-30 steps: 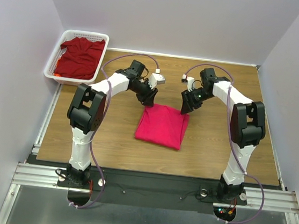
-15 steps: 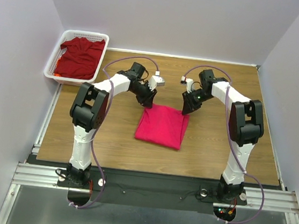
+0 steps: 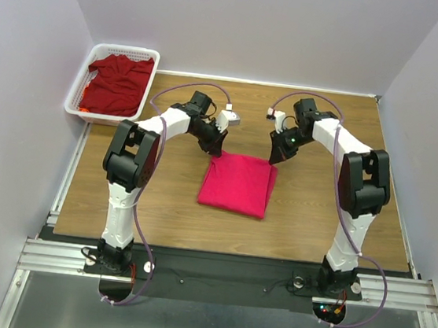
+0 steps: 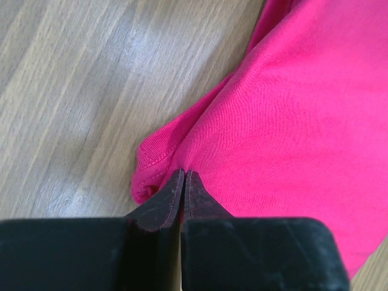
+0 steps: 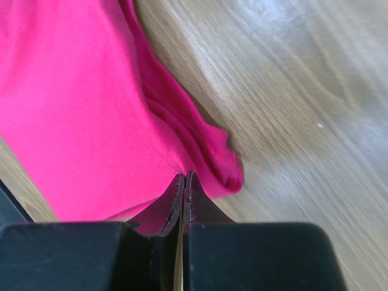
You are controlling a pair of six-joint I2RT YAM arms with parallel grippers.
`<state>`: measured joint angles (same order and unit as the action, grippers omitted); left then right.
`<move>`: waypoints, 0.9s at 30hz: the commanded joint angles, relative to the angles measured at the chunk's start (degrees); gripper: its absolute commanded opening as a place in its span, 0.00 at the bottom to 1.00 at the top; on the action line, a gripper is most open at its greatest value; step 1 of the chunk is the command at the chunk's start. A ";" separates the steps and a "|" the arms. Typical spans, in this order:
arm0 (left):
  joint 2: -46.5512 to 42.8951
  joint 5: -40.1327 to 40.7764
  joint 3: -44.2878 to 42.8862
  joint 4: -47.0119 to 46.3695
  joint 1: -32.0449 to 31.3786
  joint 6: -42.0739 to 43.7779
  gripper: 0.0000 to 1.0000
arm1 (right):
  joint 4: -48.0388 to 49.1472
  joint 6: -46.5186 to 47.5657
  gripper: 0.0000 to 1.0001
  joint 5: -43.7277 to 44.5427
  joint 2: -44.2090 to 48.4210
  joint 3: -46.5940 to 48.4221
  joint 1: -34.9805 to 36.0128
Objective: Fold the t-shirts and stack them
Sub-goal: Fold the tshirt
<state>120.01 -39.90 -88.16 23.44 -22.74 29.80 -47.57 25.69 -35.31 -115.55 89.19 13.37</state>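
The pink t-shirt (image 3: 237,183) lies folded flat on the table (image 3: 159,205), right of the white basket (image 3: 81,89) and nearer the arm bases. It is a near-square panel with no clear long axis, and a maroon t-shirt (image 3: 117,83) lies bunched inside that basket. The left gripper (image 3: 215,152) pinches the pink shirt's far corner on the basket side, jaws pressed together on the cloth, and the right gripper (image 3: 272,161) is clamped the same way on the far corner away from the basket.
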 commanded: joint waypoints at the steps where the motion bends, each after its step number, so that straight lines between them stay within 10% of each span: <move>1: 0.23 0.96 -2.37 0.20 0.33 -0.80 0.00 | 0.55 -1.00 0.00 3.31 5.77 0.20 -0.18; 27: 4.70 9.48 -7.64 -2.70 0.51 -5.45 0.00 | 10.39 -1.44 0.01 24.23 -10.57 6.61 -0.53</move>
<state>122.48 -34.26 -93.25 21.06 -22.76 25.58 -40.84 22.65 -17.96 -123.04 95.13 13.21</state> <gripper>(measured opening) 0.101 0.018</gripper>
